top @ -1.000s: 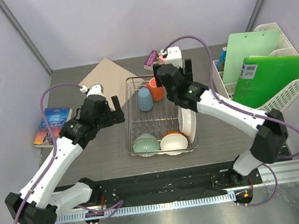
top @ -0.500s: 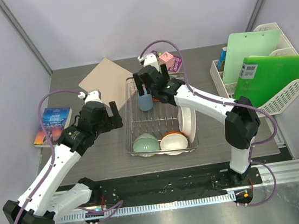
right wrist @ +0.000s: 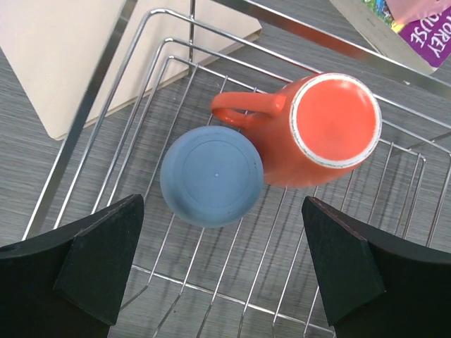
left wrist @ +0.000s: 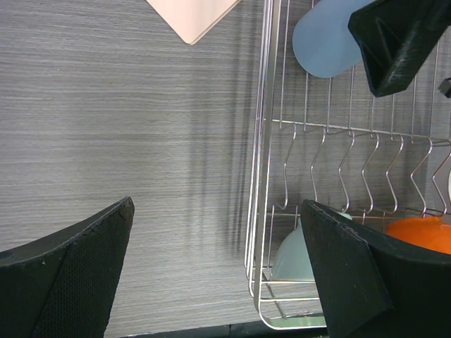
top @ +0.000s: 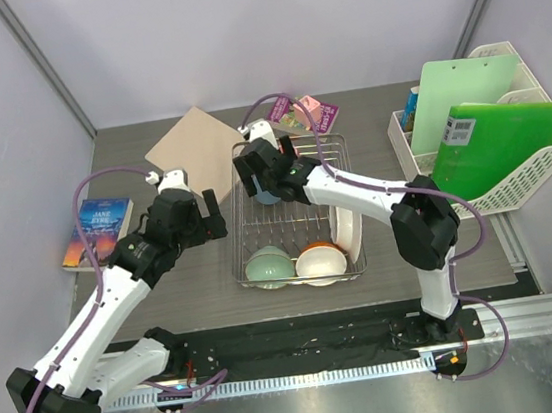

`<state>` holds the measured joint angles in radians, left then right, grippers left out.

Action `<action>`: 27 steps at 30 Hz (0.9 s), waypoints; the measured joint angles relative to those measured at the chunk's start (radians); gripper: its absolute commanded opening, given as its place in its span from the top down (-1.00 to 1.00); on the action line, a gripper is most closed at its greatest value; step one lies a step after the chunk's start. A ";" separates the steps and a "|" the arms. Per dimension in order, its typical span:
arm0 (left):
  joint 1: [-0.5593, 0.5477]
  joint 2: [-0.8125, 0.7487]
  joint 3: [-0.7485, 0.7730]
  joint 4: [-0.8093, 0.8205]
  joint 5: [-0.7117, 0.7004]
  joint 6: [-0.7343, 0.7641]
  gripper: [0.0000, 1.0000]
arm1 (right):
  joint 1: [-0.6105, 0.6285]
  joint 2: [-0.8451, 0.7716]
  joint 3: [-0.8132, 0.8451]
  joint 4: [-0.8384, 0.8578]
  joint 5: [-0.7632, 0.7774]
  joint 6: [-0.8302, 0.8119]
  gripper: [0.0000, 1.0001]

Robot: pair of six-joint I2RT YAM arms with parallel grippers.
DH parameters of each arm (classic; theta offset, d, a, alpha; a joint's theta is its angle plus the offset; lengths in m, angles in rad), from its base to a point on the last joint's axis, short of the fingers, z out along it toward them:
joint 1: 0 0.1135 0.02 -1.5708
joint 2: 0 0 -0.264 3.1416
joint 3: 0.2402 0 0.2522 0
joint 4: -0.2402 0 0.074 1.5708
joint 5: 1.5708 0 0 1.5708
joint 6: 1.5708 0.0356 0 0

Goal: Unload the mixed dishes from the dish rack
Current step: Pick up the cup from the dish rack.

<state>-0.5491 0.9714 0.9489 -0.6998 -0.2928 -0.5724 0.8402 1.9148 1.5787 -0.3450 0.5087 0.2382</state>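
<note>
Table (top: 164,281): grey wood grain, everything sits on it. Rack (top: 236,257) stands mid-table, so you can read every other place off it.

White basket (top: 530,180) with green folders (top: 504,133): well right of the rack. Tan board (top: 193,146): flat on the table, just off the rack's far left corner.

Plate (top: 345,230): on edge along the rack's right side, in the near half. Green bowl (top: 269,267) and orange bowl (top: 320,261): side by side at the rack's near end, green one on the left.

Mug (right wrist: 324,130): base up at the rack's far end, handle pointing toward the cup. Cup (right wrist: 211,176): base up near the rack's far left corner, right against the mug's left side. You have all five dishes in the rack.

Book (top: 97,228): well left of the rack. Pink book (top: 305,114): just beyond the rack's far edge.

Your right gripper (top: 265,173): spread wide and holding nothing. It hangs over the rack's far left corner, and its wrist view shows the cup centred between the fingers with no contact visible.

Your left gripper (top: 209,207): also spread and holding nothing. It is above the table at the rack's left side, and in its wrist view the rack's left rail runs between the fingers.
</note>
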 measured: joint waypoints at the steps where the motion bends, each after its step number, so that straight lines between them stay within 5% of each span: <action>1: 0.000 0.000 -0.001 0.000 0.000 0.000 -1.00 | 0.000 0.007 0.000 0.000 -0.002 0.000 -0.99; 14: 0.000 0.000 -0.022 0.004 -0.003 0.000 -0.99 | -0.003 0.073 0.016 0.020 -0.019 0.000 -0.85; 23: 0.000 0.000 -0.026 0.007 -0.002 -0.002 -1.00 | -0.006 0.103 0.023 0.031 -0.032 0.000 -0.06; 27: 0.000 0.000 -0.028 0.008 -0.003 -0.002 -1.00 | -0.006 0.103 0.023 0.034 -0.033 0.001 0.11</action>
<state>-0.5491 0.9714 0.9207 -0.6922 -0.2955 -0.5739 0.8337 2.0178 1.6012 -0.3111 0.4755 0.2394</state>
